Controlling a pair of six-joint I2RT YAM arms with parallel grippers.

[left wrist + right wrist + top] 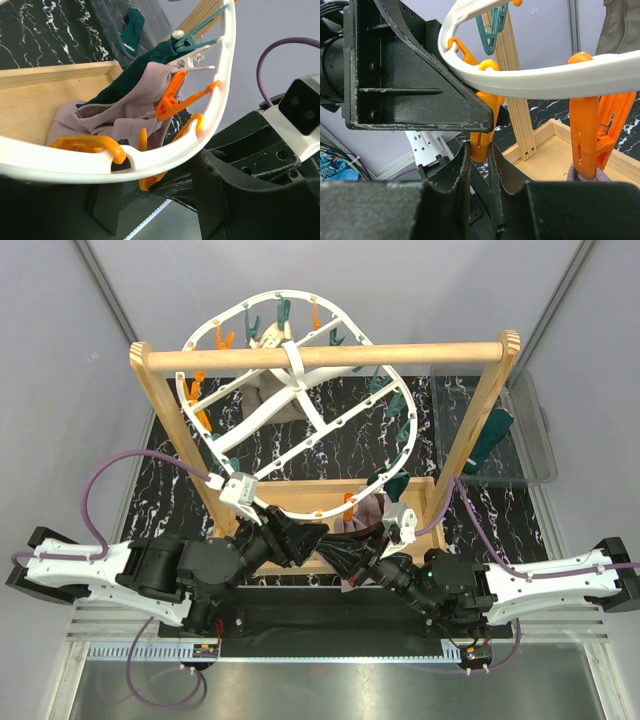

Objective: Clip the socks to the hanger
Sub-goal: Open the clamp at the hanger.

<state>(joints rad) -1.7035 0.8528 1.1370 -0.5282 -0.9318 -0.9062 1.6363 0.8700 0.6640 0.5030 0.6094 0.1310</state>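
R gripper fills rt wrist view, jaws pinched on lower end of orange clothespin hung from hanger rim. L wrist: mauve sock & teal sock hang clipped at that rim, over wooden tray. Top: L gripper meets R at hanger's near rim, grip can't tell; 2nd teal sock lies in far-right bin.

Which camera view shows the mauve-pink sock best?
The left wrist view: the mauve-pink sock hangs large and clear by the hanger rim. The top view shows a small, partly hidden patch; the right wrist, a sliver under an orange peg.
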